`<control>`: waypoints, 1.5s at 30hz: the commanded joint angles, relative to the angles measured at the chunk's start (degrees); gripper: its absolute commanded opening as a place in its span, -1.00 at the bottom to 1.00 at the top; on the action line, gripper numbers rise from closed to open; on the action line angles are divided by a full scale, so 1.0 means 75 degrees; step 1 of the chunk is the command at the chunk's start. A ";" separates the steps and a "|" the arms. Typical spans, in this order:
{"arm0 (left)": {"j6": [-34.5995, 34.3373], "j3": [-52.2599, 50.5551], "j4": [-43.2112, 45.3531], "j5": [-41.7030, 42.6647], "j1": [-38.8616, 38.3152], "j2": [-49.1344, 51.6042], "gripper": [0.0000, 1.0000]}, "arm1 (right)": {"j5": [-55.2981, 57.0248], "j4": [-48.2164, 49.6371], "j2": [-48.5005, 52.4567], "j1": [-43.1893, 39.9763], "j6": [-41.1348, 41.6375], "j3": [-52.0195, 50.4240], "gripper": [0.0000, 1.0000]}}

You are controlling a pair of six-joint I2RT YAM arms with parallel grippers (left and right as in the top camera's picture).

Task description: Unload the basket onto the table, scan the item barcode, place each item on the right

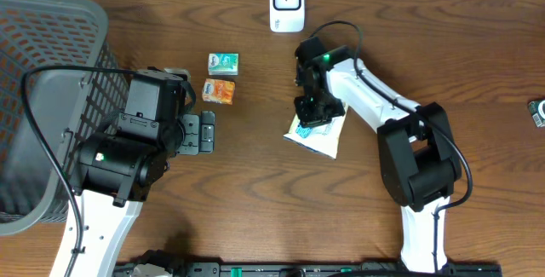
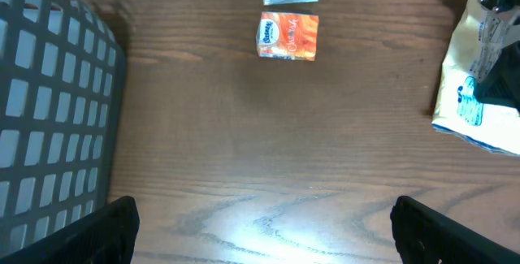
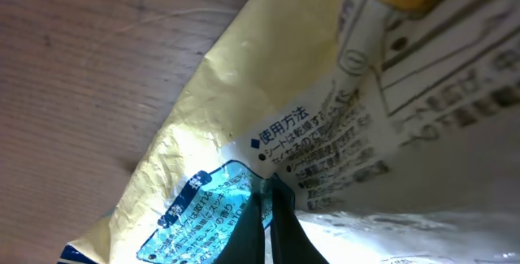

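Bench (image 1: pixel 255 200): a dark brown board with wood grain is carrying everything; light is glaring off it in the left wrist view.
Left tool (image 1: pixel 204 132): it is hanging over bare bench with its black fingers spread wide and gripping nothing.
Basket (image 1: pixel 94 72): a dark grey plastic basket with square-meshed walls is standing at the left edge, beside the left arm. Its open top is showing only its own smooth floor, with the arm's black cable arching in front of it.
Pouch (image 1: pixel 322 136): the task's item is lying flat near the middle of the bench, right of the left tool and well apart from the basket. It is a soft, crinkled film pack, pale yellow with a blue panel and small black Japanese print.
Right tool (image 3: pixel 266 219): it is sitting on the pouch's lower left part. Its dark fingers (image 3: pixel 253 227) are pressing together with no gap, their tips meeting the printed film; whether a fold is lying pinched between them I cannot tell.
Orange packet (image 1: pixel 220 91): a small, squarish printed packet is lying beyond the left tool, apart from the pouch.
Teal packet (image 1: pixel 223 62): a similar small packet is lying just beyond the orange one, not touching it.
Scanner (image 1: pixel 287 4): a white, rounded box with a dark window is standing at the far edge, beyond the pouch and well apart from it.
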 commanded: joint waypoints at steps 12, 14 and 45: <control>0.0009 0.0099 -0.0041 -0.0047 -0.0003 0.0029 0.96 | 0.2413 0.0020 -0.1198 -0.0405 0.0816 0.0845 -0.98; 0.0009 0.0099 -0.0041 -0.0047 -0.0003 0.0029 0.96 | 0.2404 0.0262 -0.1128 -0.0490 0.0819 0.0740 -0.98; 0.0009 0.0099 -0.0041 -0.0047 -0.0003 0.0029 0.96 | 0.1309 -0.0586 -0.1300 -0.0332 0.0726 0.1061 -0.75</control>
